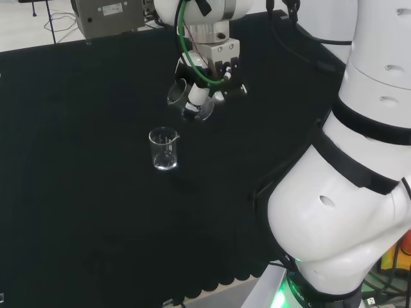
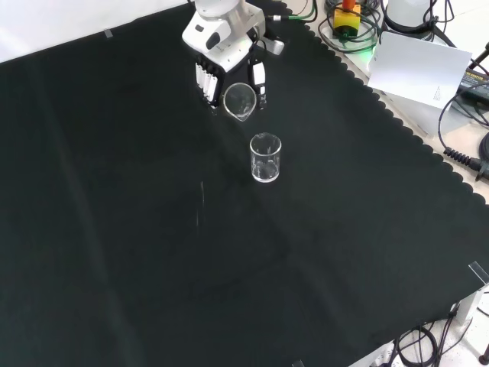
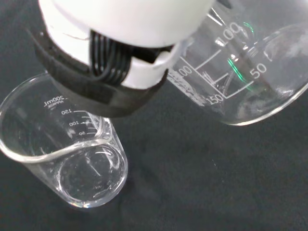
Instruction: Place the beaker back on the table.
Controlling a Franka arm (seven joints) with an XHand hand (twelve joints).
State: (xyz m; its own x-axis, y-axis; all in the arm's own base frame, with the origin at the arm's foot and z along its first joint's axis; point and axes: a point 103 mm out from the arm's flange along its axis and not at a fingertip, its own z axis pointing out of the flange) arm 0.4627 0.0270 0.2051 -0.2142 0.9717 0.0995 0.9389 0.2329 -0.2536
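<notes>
Over the black cloth (image 1: 77,192) that covers the bench, the white arm (image 1: 347,192) bulks large at the right of the head view, its links curving up and over toward the middle of the bench. The cloth is bare apart from the glassware; its scalloped edge shows along the right in the front view.

The hand (image 1: 205,74) hangs from the wrist above the cloth, near the top of both the head and front views. Fingers curled round a clear glass beaker (image 1: 186,99), holding it off the cloth. In the front view the black and white fingers (image 2: 205,80) sit to the left of the glass and another to its right, so the beaker is clasped between them.

Held beaker: tipped well off upright. Long axis slants; the open mouth with pouring lip faces toward the front camera and downward (image 2: 239,101), the base points back up toward the palm. Wrist view shows its side with printed scale marks, lying at a slant (image 3: 250,72). Contents not discernible.

Second beaker (image 1: 164,149): stands upright on the cloth, mouth up, just below the held one in the head view, and nearer the camera in the front view (image 2: 265,157). Apart from the held beaker, not touching. Looks empty in the wrist view (image 3: 67,159).
</notes>
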